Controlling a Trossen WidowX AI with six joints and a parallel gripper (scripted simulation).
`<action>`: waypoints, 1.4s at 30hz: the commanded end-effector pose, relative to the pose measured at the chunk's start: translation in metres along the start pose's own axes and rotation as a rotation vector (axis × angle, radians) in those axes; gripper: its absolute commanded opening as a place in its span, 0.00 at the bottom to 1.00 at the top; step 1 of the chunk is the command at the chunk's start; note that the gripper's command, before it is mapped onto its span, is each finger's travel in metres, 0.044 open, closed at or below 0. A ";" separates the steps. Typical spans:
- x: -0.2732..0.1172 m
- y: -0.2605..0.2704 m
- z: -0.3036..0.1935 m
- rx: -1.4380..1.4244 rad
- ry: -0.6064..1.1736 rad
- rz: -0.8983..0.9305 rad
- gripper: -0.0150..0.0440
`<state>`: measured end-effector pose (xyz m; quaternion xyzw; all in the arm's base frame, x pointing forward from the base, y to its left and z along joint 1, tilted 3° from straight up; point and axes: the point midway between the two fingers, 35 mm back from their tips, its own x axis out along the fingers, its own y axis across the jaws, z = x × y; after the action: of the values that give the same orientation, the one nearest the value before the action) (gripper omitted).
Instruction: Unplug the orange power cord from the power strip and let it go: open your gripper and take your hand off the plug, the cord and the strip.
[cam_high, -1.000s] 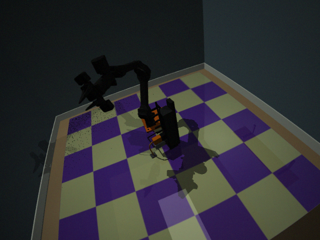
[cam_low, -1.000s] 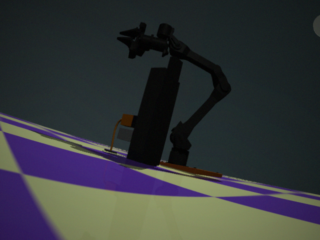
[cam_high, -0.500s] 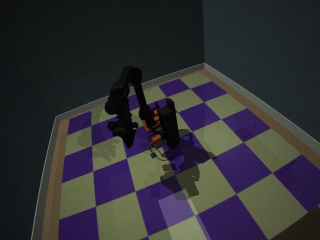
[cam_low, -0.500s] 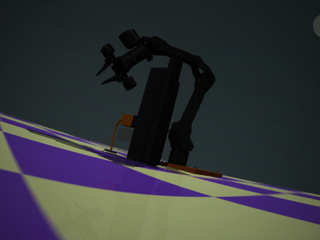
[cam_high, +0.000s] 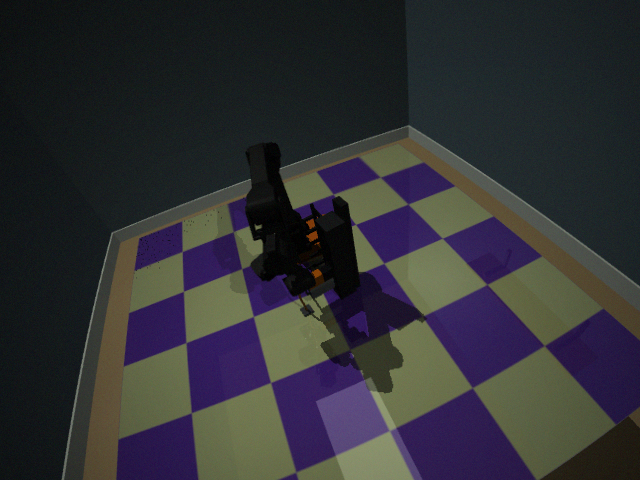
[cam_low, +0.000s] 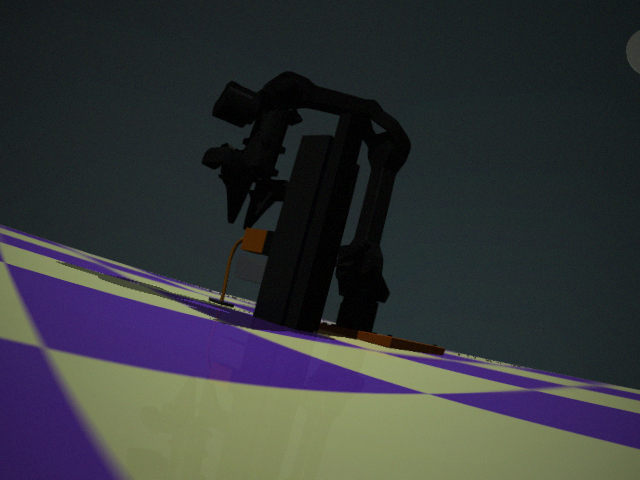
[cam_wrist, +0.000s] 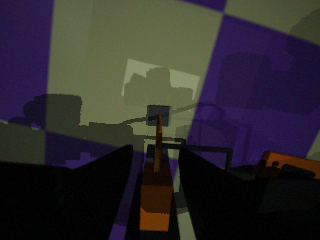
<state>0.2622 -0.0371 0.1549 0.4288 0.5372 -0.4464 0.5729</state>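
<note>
Checkered floor, dim walls. Black power strip stands upright mid-frame. Gripper hangs just above the orange plug, fingers part-open, holding nothing. Plug still seated, directly below; cord drops to floor.

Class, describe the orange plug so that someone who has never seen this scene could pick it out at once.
Find the tall dark power strip standing upright on the checkered floor. On its face, just below the gripper, a small orange plug sticks out. Unlike the grey block under it, it trails a thin orange cord down to the floor.
</note>
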 end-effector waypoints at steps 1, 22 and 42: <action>0.001 -0.002 -0.001 -0.019 0.000 -0.019 0.53; 0.001 -0.001 -0.029 -0.019 0.002 -0.019 0.53; 0.012 -0.003 -0.042 -0.019 0.003 -0.019 0.53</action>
<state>0.2519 0.0026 0.1466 0.4201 0.5463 -0.4423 0.5740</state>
